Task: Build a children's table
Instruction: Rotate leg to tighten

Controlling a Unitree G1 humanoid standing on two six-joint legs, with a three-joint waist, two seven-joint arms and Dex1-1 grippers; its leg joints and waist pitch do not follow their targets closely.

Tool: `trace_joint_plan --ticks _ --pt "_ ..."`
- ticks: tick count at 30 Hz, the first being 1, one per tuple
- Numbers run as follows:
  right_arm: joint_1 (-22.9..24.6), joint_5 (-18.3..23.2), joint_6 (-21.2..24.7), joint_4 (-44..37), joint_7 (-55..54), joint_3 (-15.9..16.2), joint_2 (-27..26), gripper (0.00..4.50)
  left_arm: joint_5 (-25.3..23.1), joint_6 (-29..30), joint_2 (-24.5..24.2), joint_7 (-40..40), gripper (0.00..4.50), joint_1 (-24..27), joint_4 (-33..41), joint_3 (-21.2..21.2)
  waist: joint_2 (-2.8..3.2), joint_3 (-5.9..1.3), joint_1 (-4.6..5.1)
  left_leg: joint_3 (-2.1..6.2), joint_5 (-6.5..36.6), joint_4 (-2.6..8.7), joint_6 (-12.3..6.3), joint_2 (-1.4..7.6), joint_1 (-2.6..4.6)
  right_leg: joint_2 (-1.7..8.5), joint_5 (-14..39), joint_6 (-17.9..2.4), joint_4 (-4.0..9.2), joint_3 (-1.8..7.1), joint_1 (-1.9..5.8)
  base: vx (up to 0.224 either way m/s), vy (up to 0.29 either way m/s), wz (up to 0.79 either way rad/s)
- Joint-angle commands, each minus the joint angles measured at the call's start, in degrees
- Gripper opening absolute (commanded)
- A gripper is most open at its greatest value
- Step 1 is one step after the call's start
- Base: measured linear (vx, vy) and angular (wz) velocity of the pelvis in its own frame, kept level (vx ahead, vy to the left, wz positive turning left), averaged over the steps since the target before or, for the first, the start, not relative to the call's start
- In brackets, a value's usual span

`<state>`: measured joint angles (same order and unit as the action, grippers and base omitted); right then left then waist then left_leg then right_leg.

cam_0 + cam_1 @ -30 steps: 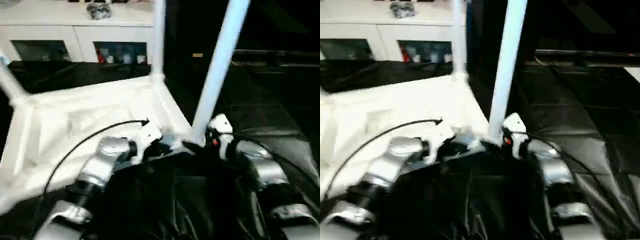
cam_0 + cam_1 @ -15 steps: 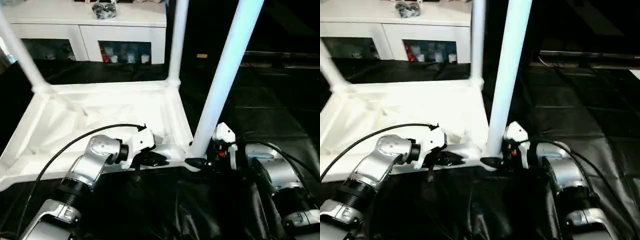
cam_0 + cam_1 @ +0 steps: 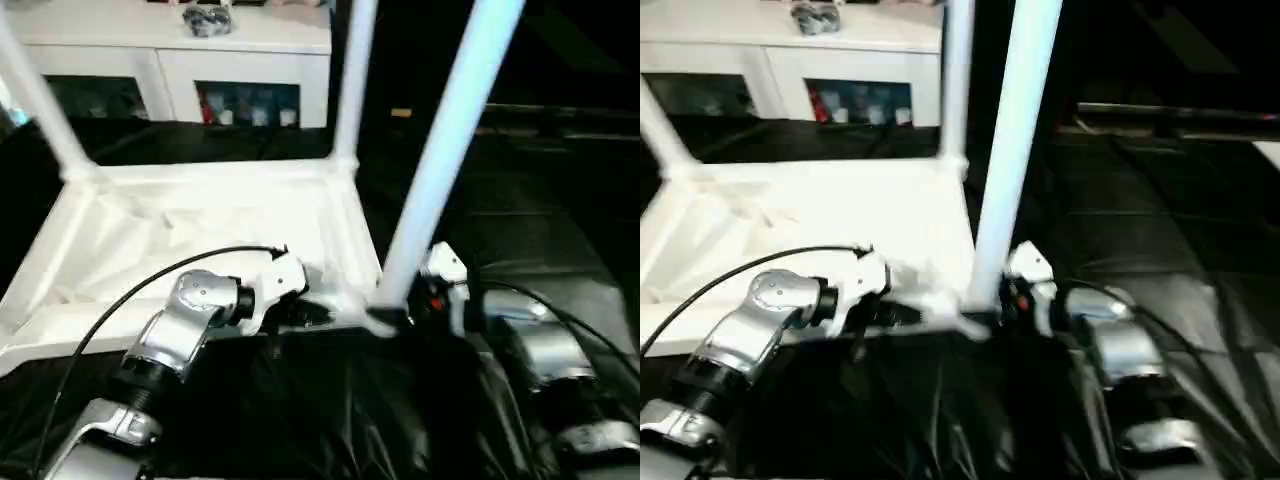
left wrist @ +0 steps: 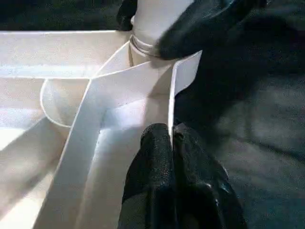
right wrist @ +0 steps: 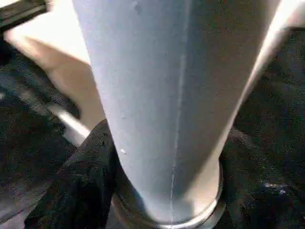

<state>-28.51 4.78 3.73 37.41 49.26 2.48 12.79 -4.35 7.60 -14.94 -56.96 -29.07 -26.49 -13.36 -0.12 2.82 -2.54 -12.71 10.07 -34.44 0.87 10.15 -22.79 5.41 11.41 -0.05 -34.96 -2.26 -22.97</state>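
- Your tabletop (image 3: 200,225) lies upside down on the black floor cover (image 3: 540,240), ribbed side up, with three legs standing up out of its corner sockets.
- Your left gripper (image 4: 172,138) has its jaws pinched shut on the thin rim wall of the tabletop, right by the near corner.
- Your right gripper (image 3: 392,318) sits at the base of the near leg (image 3: 440,160), one black finger (image 5: 81,176) on either side of it where it enters the socket; jaws wrapped around the leg, looks like a hold.
- The far leg (image 3: 350,80) and left leg (image 3: 40,100) stand well apart from both grippers.
- A white cabinet (image 3: 170,60) stands behind.
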Motion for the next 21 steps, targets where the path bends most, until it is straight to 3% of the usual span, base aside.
trace_joint_plan --ticks 1,4,6,8,10,11,14,15,21 --pt "-0.5 -2.4 -0.3 2.7 -4.0 3.8 -4.5 2.62 1.1 -0.4 4.8 4.5 0.0 -1.9 2.4 -0.9 -0.42 -3.25 -0.05 2.55 18.5 5.22 1.63 3.6 2.03 3.59 18.1 -11.0 4.76 2.0 1.27 0.0 0.0 0.0" --pt "-3.1 -2.6 0.0 6.7 -17.5 0.7 -9.6 2.62 -0.8 1.5 9.4 10.9 0.0 -2.4 2.4 -1.8 -0.08 -3.3 0.63 2.53 17.8 5.19 1.77 3.42 1.9 3.46 15.9 -11.3 4.73 2.13 1.32 0.0 0.0 0.0" --pt "-3.4 -2.9 -0.1 7.1 -20.2 0.1 -11.2 2.62 -1.2 2.1 11.0 12.6 0.0 -2.5 2.6 -2.1 0.11 -3.46 0.41 2.33 17.0 4.97 1.3 3.39 2.23 3.34 13.7 -11.5 4.72 2.21 1.2 0.0 0.0 0.0" --pt "-3.5 -2.8 -0.2 7.2 -20.8 -0.1 -11.9 2.62 -1.4 2.3 11.5 13.2 0.0 -2.5 2.7 -2.1 -0.14 -3.6 0.32 2.23 14.5 4.82 -0.34 3.26 1.72 3.24 9.9 -12.0 4.39 2.13 1.71 0.0 0.0 0.0" --pt "-3.5 -2.8 -1.4 7.4 -20.4 -0.1 -12.8 2.62 -1.5 2.5 12.3 13.7 0.0 -2.5 3.1 -2.3 0.12 -3.69 0.27 2.14 13.7 4.67 -1.07 3.2 1.75 3.18 8.0 -12.5 4.27 2.09 1.79 0.0 0.0 0.0" --pt "-3.4 -2.6 -2.2 7.3 -19.7 0.1 -12.8 3.17 -1.4 2.6 12.5 13.6 0.0 -2.5 3.3 -2.5 0.07 -3.74 0.18 2.13 13.3 4.61 -1.34 3.19 1.73 3.19 7.4 -12.6 4.19 2.06 1.88 0.0 0.0 0.0" --pt "-3.1 -1.9 -2.7 6.9 -17.3 0.1 -11.8 3.38 -1.1 1.8 12.0 12.2 0.0 -2.3 3.6 -2.9 0.03 -3.67 0.03 2.1 12.4 4.59 -2.47 3.23 1.66 3.18 6.8 -13.2 4.11 1.98 2.0 0.0 0.0 0.0" --pt "-3.1 -1.9 -2.7 6.9 -17.3 0.1 -11.8 3.68 -1.1 1.8 12.0 12.2 0.0 -2.3 3.6 -2.9 0.02 -3.65 0.07 2.11 12.6 4.62 -2.47 3.25 1.68 3.15 7.1 -13.1 4.13 1.98 1.98 0.0 0.0 0.0" --pt "-3.2 -3.2 -4.9 6.8 -12.9 1.8 -7.4 3.87 0.1 0.3 8.7 8.3 0.0 -0.9 4.8 -2.2 0.21 -3.63 0.19 2.14 14.1 4.65 -1.72 3.25 1.78 3.11 8.3 -13.0 4.27 2.0 2.02 0.0 0.0 0.0"
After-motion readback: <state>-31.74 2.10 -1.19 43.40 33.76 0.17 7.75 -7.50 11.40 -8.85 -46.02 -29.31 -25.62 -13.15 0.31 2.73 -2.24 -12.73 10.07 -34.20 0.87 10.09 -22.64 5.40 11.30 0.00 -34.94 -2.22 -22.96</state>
